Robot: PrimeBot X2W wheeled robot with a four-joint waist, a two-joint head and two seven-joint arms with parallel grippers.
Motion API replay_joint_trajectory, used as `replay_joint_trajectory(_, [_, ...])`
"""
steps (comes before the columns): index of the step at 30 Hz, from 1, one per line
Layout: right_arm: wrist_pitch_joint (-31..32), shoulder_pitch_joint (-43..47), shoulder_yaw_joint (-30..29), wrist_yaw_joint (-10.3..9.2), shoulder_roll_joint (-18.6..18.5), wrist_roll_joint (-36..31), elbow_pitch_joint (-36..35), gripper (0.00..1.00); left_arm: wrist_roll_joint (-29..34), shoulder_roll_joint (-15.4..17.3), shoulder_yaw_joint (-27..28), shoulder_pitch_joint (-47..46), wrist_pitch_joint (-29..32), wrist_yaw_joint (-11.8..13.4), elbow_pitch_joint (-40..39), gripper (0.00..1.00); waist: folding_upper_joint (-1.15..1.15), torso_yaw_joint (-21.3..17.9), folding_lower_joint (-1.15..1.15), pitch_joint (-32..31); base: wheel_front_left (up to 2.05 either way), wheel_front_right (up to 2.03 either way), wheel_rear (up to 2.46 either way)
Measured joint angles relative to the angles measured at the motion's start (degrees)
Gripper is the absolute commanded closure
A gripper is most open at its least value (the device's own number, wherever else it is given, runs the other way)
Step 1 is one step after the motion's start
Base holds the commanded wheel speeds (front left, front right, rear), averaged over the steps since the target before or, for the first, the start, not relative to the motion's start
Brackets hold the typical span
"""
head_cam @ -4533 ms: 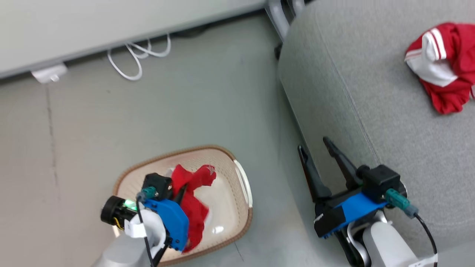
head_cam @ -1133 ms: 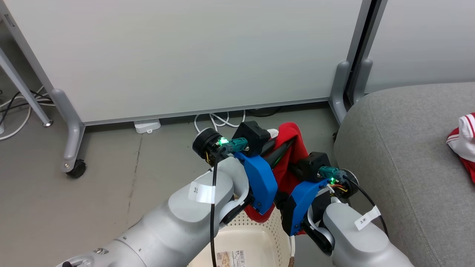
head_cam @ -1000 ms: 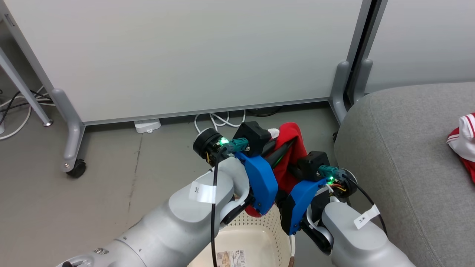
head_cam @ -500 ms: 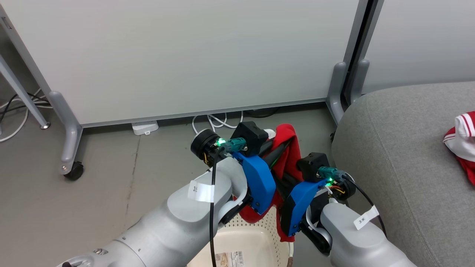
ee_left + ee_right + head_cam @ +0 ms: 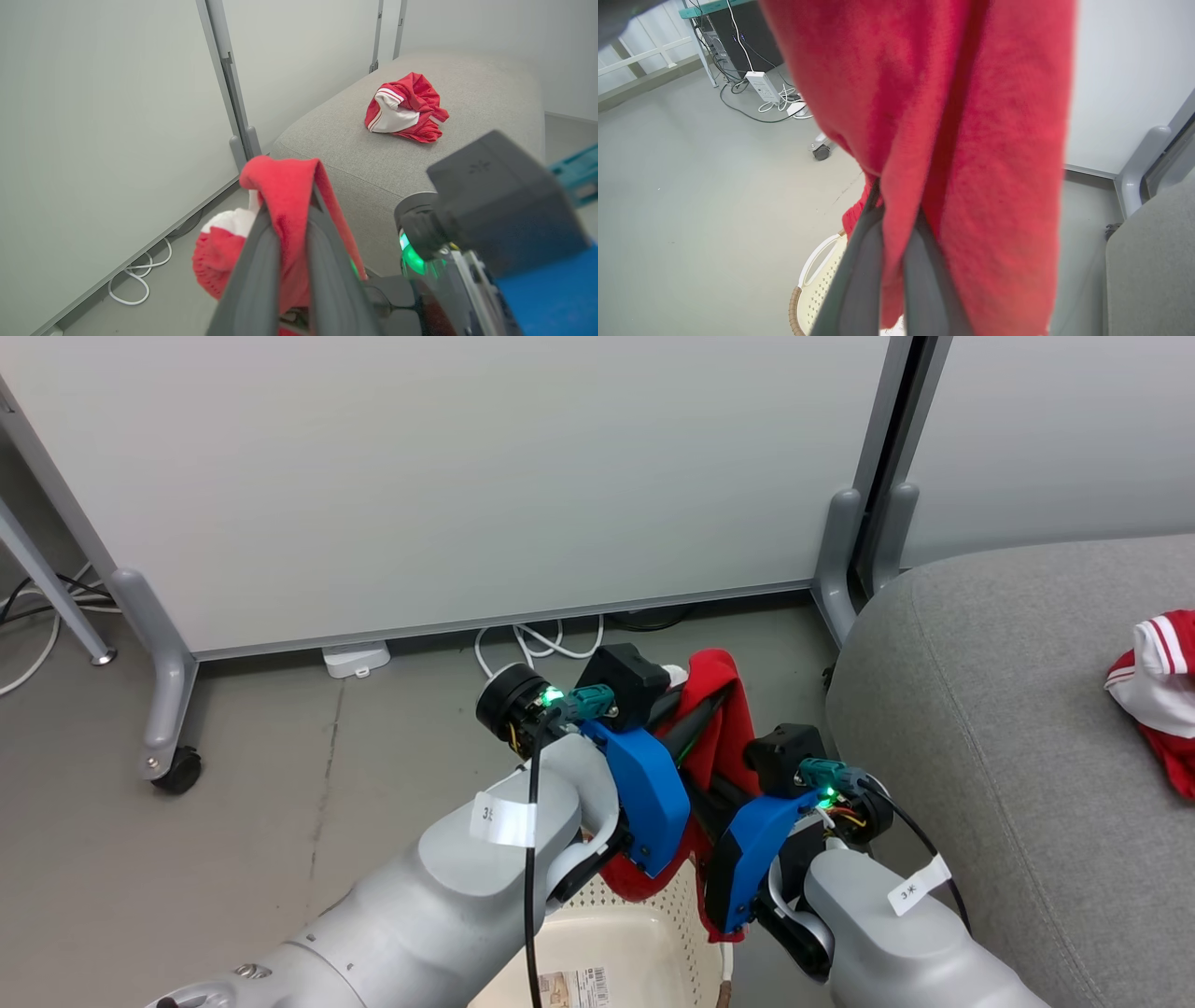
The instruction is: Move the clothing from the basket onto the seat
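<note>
The clothing is split. One soft red garment (image 5: 738,728), fuzzy and loosely folded with a white patch, is held up over the cream perforated plastic basket (image 5: 667,919). We see it draped over the dark fingers of the left gripper (image 5: 292,207), which are closed on a fold. The right gripper (image 5: 896,219) is clamped on the hanging cloth lower down.

A crumpled red garment with white striped trim (image 5: 404,109) lies on the light-grey fabric seat (image 5: 364,158), a rounded cushion. The left wrist view shows it whole, while the head view cuts it at the right edge. The right wrist view shows the basket's brown woven-look rim and white handle; the head view shows a barcode label (image 5: 574,983) inside. Around us are a smooth grey floor (image 5: 280,821), white partition panels (image 5: 467,476) and white cables (image 5: 541,639).
</note>
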Motion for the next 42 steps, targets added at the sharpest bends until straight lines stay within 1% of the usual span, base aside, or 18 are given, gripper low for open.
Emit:
replay_joint_trajectory(1, [0.00, -0.16, 0.14, 0.00, 0.00, 0.19, 0.09, 1.00, 0.00, 0.00, 0.00, 0.01, -0.13, 0.00, 0.04, 0.01, 0.00, -0.03, 0.00, 0.03, 0.00, 0.00, 0.00])
replay_joint_trajectory(2, [-0.01, -0.26, 0.27, 0.00, 0.00, 0.44, 0.14, 1.00, 0.00, -0.01, 0.00, 0.01, -0.14, 0.00, 0.11, 0.00, 0.00, -0.06, 0.00, 0.06, 0.00, 0.00, 0.00])
replay_joint_trajectory(14, [-0.26, -0.75, 1.40, 0.00, 0.01, 1.43, 1.00, 1.00, -0.10, -0.01, 0.00, 0.20, -1.15, 0.00, 1.23, 0.00, 0.00, -0.30, 0.00, 0.09, 0.00, 0.00, 0.00])
replay_joint_trajectory(20, [-0.27, -0.79, 0.41, 0.00, 0.01, 1.43, 1.33, 1.00, -0.38, -0.01, 0.12, 1.02, -2.18, 0.00, 2.15, 0.00, 0.00, -0.30, 0.00, 0.07, 0.00, 0.00, 0.00])
replay_joint_trajectory(24, [-0.29, -0.77, -0.54, 0.00, -0.02, 0.87, 1.05, 1.00, -0.21, 0.25, 1.23, 2.63, -3.01, 0.51, 2.19, 0.00, 0.00, -0.29, 0.00, -0.03, 0.00, 0.00, 0.00])
replay_joint_trajectory(27, [-0.30, -0.68, -1.12, 0.00, -0.01, 0.37, 0.70, 1.00, 0.62, 1.33, 2.72, 4.08, -3.31, 1.14, 1.29, 0.00, 0.00, -0.36, 0.00, -0.13, 0.00, 0.00, 0.00])
replay_joint_trajectory(33, [-0.33, -0.12, -2.24, 0.00, -0.15, -0.21, 0.00, 1.00, 4.74, 5.65, 10.92, 9.46, -3.42, 3.82, -5.98, 0.00, 0.00, -0.29, 0.00, -0.18, 0.00, 0.00, 0.00])
replay_joint_trajectory(38, [-0.34, 0.45, -2.97, 0.00, -0.37, -0.83, -0.35, 1.00, 10.53, 9.05, 18.33, 15.71, -3.43, 5.98, -12.63, 0.00, 0.00, 0.06, 0.00, -0.09, 0.00, 0.00, 0.00])
replay_joint_trajectory(42, [-0.34, 0.47, -3.56, 0.00, -0.38, -1.36, -0.68, 1.00, 15.12, 10.71, 23.20, 21.34, -3.43, 7.47, -16.55, 0.00, 0.00, 0.27, 0.00, 0.08, 0.00, 0.00, 0.00])
